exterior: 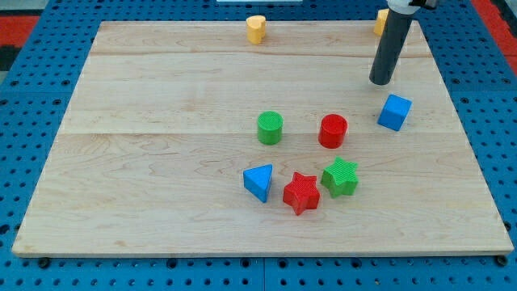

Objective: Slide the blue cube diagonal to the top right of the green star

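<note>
My tip [380, 82] is standing near the view's top right, just above the blue cube [394, 112] and a little to its left, with a small gap between them. The arm is carrying no pincer, only the rod, so there is nothing apart or together to report.

The blue cube is lying on the wooden desk [161, 178], to the right of the red cylinder [333, 131]. It is already up and to the right of the green star [341, 177], but well apart from it.

I am judging these risks:

- A push from the present side is sending the cube down and to the right, toward the desk's edge, not toward the star.
- An off-centre contact is turning the cube, so my tip is slipping past a corner.
- A long push is knocking the green star against the red star [301, 193].
</note>
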You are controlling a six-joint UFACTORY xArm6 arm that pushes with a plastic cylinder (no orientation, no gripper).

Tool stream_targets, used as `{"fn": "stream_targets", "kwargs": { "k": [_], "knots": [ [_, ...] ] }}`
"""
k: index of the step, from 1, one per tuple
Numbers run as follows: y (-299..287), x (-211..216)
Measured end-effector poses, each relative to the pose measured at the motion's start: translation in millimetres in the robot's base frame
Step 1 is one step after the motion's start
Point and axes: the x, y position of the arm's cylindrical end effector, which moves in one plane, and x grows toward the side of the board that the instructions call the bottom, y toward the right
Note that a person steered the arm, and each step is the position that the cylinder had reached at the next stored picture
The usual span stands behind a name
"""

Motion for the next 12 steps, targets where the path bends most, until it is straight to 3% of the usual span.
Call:
{"fn": "stream_targets", "kwargs": {
  "k": [5,6,12],
  "knots": [
    [-7,-34],
    [15,-11],
    [20,102]
  ]
}}
